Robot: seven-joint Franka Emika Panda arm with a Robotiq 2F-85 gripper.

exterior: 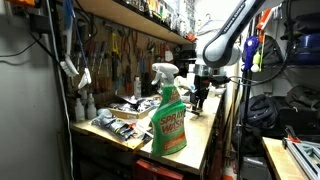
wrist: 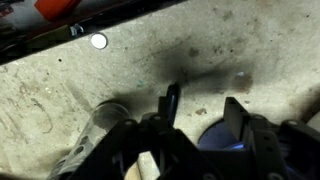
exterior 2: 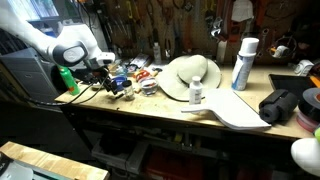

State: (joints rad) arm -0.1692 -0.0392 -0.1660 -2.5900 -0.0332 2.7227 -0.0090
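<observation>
While the gripper (wrist: 203,112) hangs released over the workbench (wrist: 110,75), nothing is grasped; an approach is judged in hand, and lowering is needed first.

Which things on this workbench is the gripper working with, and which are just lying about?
In hand: black gripper, open and empty; nearest it, clear jar.
Lying about: green plastic spray bottle, pale straw hat, white aerosol can, small white bottle.

Hard to read the hand (wrist: 203,100) in the wrist view: blurred, cut off at 6 o'clock. Too small to name, in an exterior view, the clutter (exterior 2: 140,82) at its 3 o'clock.
</observation>
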